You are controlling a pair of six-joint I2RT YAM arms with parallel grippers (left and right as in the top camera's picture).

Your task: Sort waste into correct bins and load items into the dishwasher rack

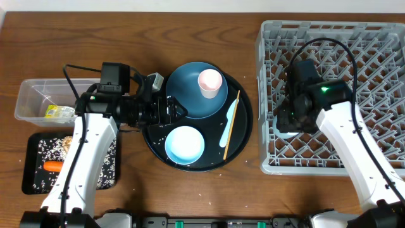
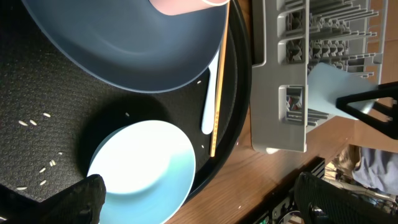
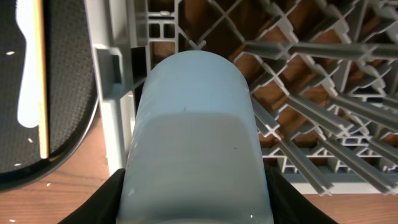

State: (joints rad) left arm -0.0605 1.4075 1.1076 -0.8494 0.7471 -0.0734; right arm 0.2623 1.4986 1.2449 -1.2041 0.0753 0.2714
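Overhead and wrist views, with the round black tray [image 1: 245,114] as our landmark. On it we see the dark blue plate [image 1: 190,95] at the far side carrying the pink cup [image 1: 210,82], the white bowl [image 1: 185,144] at the near side, and along its right edge the light-blue knife [image 1: 224,130] beside the wooden chopstick [image 1: 231,120]. The left gripper [image 1: 177,109] hovers over the tray's left part with its jaws spread wide and nothing between them. In its wrist view only the two dark fingertips [image 2: 81,199] show, cut off by the lower frame edge. To the right of the tray stands the dishwasher rack [image 1: 380,57], partly out of frame. Over its left portion the right gripper [image 3: 196,211] is clamped at part width on the light-blue cup [image 3: 196,124]. From overhead the arm hides the cup, and in the wrist view the cup fills the lower middle of the frame — we cannot tell whether it touches the pegs. To the left of the tray lie the clear tub [image 1: 28,95], holding the yellow-green wrapper [image 1: 58,113], and nearer us the black rectangular tray [image 1: 31,183] with the carrot [image 1: 52,166] and rice grains [image 1: 50,147], partly covered by the left arm.
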